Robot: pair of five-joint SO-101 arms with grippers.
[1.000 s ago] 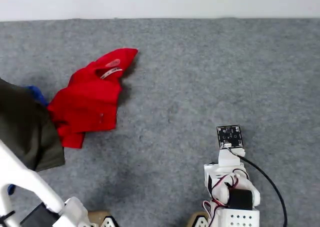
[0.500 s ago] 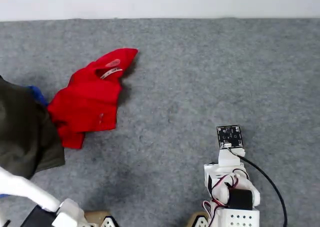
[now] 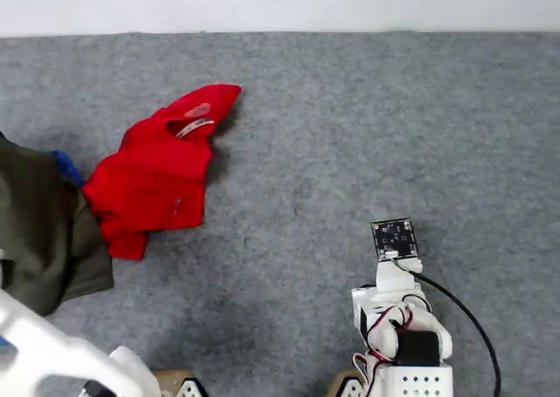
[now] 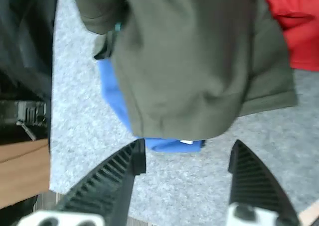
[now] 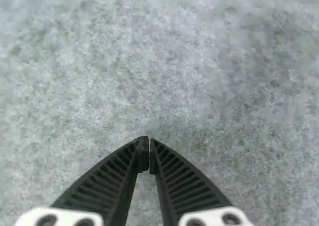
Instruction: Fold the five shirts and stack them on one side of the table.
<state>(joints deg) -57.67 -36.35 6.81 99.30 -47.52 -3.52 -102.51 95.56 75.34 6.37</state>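
A red shirt (image 3: 157, 174) lies crumpled on the grey table at the left, its collar toward the back. A folded dark olive shirt (image 3: 39, 231) lies at the left edge on top of a blue shirt (image 3: 63, 164). The olive shirt (image 4: 199, 61) and the blue shirt (image 4: 119, 111) beneath it lie just ahead of my open left gripper (image 4: 185, 159), which holds nothing. The red shirt (image 4: 294, 22) shows at that view's corner. My left arm (image 3: 52, 353) sits at the front left. My right gripper (image 5: 145, 156) is shut over bare table; its arm (image 3: 398, 327) is folded at the front right.
The grey felt table (image 3: 367, 135) stretches open through the middle and right. A white wall runs along the back edge (image 3: 280, 31). A black clamp and wooden edge (image 4: 22, 136) lie beside the stack in the left wrist view.
My left arm has drawn back toward the front left corner, away from the olive shirt. My right arm has shifted very slightly. The shirts lie as before.
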